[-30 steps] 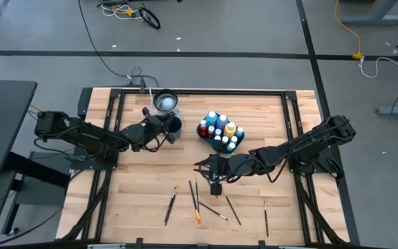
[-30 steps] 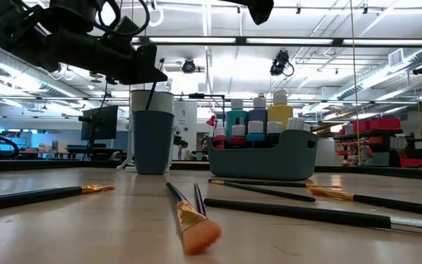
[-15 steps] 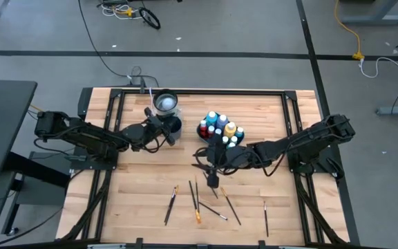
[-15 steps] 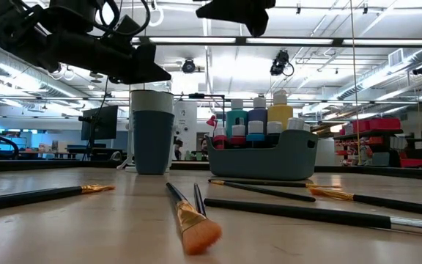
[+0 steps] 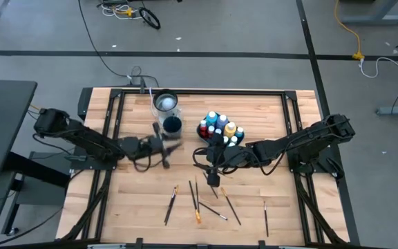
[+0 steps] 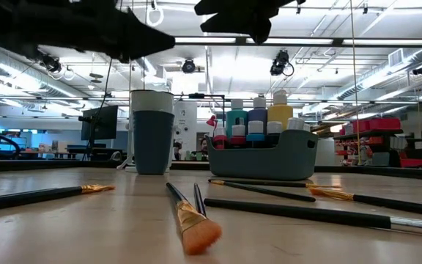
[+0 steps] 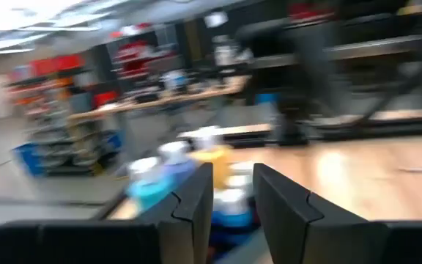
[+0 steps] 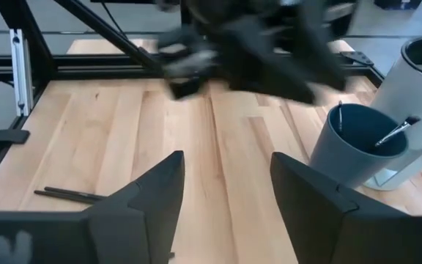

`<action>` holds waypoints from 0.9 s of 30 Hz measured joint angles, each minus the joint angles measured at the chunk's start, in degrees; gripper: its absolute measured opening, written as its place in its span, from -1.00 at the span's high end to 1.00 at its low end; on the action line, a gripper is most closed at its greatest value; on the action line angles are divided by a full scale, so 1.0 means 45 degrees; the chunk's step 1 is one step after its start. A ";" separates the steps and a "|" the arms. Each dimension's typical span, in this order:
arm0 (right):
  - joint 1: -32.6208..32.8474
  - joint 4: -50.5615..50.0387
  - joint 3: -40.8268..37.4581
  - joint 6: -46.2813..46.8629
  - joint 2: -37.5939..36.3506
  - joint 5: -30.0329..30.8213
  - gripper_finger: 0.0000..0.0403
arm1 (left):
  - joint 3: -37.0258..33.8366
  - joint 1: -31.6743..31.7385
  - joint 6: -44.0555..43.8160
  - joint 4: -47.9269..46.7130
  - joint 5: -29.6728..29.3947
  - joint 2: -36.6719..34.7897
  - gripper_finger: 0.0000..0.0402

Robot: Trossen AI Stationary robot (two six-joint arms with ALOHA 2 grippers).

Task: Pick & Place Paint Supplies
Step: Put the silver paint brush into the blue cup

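The dark blue cup (image 5: 173, 125) stands on the table beside a white cup (image 5: 164, 104), with two thin brushes (image 8: 394, 130) standing in it. Paint bottles with pale caps fill the teal tray (image 5: 220, 133); both also show in the low view (image 6: 262, 158). Several brushes (image 5: 196, 200) lie flat on the wood near the front. My left gripper (image 5: 163, 148) hovers just in front of the blue cup, its fingers (image 7: 196, 198) a little apart with nothing between them. My right gripper (image 5: 210, 174) hovers in front of the tray, half open and empty (image 8: 226, 198).
A metal frame (image 5: 116, 97) runs round the tabletop. Two brushes (image 8: 64, 194) lie ahead of my right gripper. Bare wood (image 5: 137, 187) shows at the front left. In the low view both arms hang above the table (image 6: 240, 15).
My left gripper has drawn back from over the dark blue cup toward the table's near edge, moving fast; two brushes stay standing in the cup. My right gripper has gone a little toward the far edge and the tray, still open.
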 joint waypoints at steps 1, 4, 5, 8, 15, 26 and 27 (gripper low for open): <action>0.0000 -0.0022 0.0000 0.0000 -0.0004 0.0004 -0.03 | 0.0138 -0.0384 -0.0040 -0.0390 0.0019 0.0000 0.43; 0.0000 -0.0022 0.0000 -0.0029 0.0000 0.0038 -0.03 | 0.0954 -0.1464 -0.1025 -0.2693 -0.0363 0.0003 0.36; 0.0003 -0.0026 0.0000 -0.0034 -0.0002 0.0035 -0.03 | 0.1357 -0.1786 -0.1439 -0.3668 -0.0542 0.0005 0.33; 0.0005 -0.0036 0.0000 -0.0034 -0.0003 0.0038 -0.03 | 0.2831 -0.2516 -0.3152 -0.7572 -0.0637 0.0010 0.26; 0.0005 -0.0158 0.0000 -0.0039 -0.0001 0.0038 -0.03 | 0.5899 -0.2942 -1.2284 -1.6786 0.1605 0.0607 0.19; 0.0008 -0.0747 -0.0015 -0.0256 -0.0001 0.0038 -0.03 | 0.6048 -0.3280 -1.7330 -1.6806 0.6483 0.4184 0.24; 0.0008 -0.0745 -0.0015 -0.0362 -0.0001 0.0028 -0.03 | 0.6100 -0.3316 -1.7335 -1.6529 0.6488 0.4459 0.24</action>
